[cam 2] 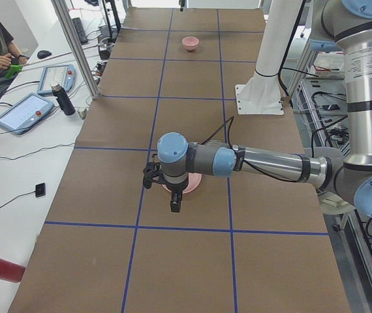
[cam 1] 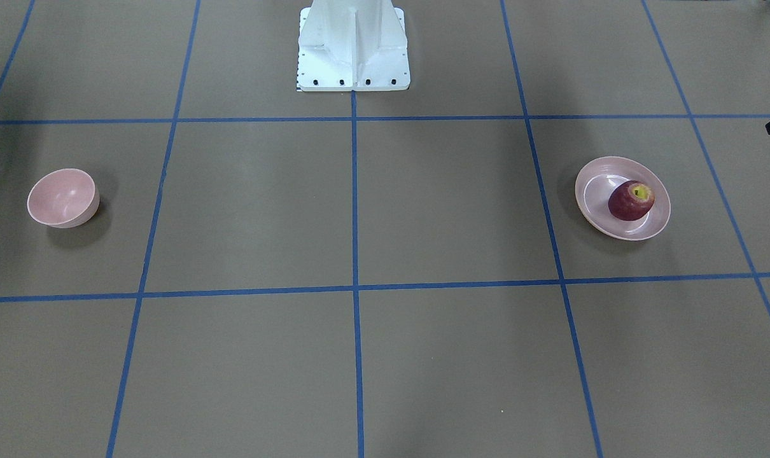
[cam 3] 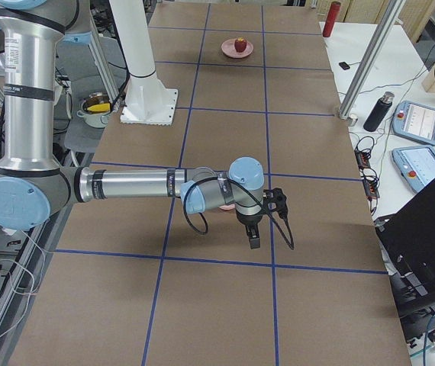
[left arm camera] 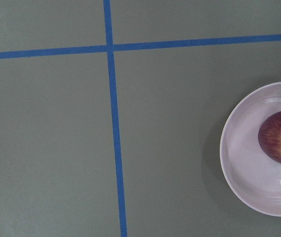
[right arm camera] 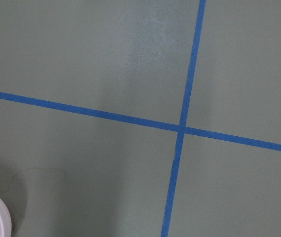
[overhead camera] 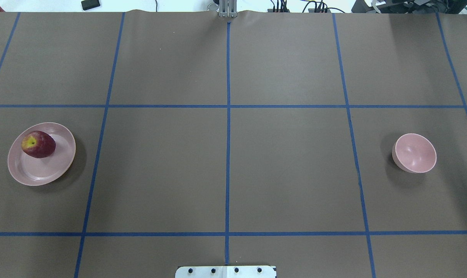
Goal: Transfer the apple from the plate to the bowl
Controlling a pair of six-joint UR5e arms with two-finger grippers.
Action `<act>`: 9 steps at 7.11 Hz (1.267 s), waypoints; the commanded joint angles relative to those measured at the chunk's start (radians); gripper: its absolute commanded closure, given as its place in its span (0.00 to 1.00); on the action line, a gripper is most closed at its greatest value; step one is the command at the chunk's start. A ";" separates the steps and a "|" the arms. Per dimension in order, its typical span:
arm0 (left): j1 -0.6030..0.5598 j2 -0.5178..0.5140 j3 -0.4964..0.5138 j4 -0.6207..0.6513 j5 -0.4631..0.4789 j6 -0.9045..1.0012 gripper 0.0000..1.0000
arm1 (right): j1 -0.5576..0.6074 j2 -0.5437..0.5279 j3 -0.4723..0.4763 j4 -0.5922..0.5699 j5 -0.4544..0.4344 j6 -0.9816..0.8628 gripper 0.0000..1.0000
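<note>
two grippers hang fingers-down over the table, and both appear only in the side views, both wide open and holding nothing. the left gripper (cam 2: pixel 175 206) hangs just beside the plate (overhead camera: pixel 44 172), with its arm stretched out level across the table (overhead camera: pixel 287 173). its wrist camera looks straight down and catches most of the plate at the right edge of that view. the right gripper (cam 3: pixel 253 241) hangs near the other end of the table on an arm stretched out level too. its wrist camera shows just a sliver of pale pink rim in the lower left corner.

the apple (overhead camera: pixel 38 144) lies on the plate, resting on the shallow inner part. it sits off centre toward the table's left end and is tipped, so its yellow stem patch faces up and outward. it is the only thing on the plate.

the bowl (overhead camera: pixel 414 152) stands upright, open side up, with its smooth pink inside showing. plate and bowl sit well apart, at opposite ends of the same middle row of squares marked by the blue tape lines (overhead camera: pixel 228 154). the plate is on the robot's left and the bowl on its right. the white base mount (cam 1: pixel 353 44) stands between them at the robot's edge of the table.
</note>
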 commanded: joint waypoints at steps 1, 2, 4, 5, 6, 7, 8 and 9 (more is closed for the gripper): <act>0.000 -0.003 -0.009 0.000 0.000 -0.001 0.02 | -0.015 -0.001 -0.023 0.067 0.000 0.003 0.00; 0.000 -0.003 -0.009 0.003 0.007 0.001 0.02 | -0.026 -0.001 -0.023 0.069 0.000 0.009 0.00; 0.002 -0.016 -0.012 -0.003 0.008 0.008 0.02 | -0.078 0.000 -0.023 0.093 0.013 0.011 0.00; 0.002 -0.029 -0.015 -0.014 0.007 0.008 0.01 | -0.162 0.000 -0.029 0.119 0.020 0.029 0.00; 0.002 -0.027 -0.009 -0.017 0.007 0.008 0.01 | -0.219 -0.001 -0.020 0.145 0.031 0.137 0.00; 0.003 -0.026 -0.012 -0.022 0.001 0.010 0.01 | -0.283 -0.001 -0.030 0.250 0.011 0.217 0.00; 0.003 -0.024 -0.012 -0.034 -0.003 0.007 0.01 | -0.317 0.005 -0.032 0.277 -0.007 0.297 0.00; 0.003 -0.024 -0.008 -0.036 -0.001 0.002 0.01 | -0.337 0.008 -0.029 0.290 -0.006 0.331 0.00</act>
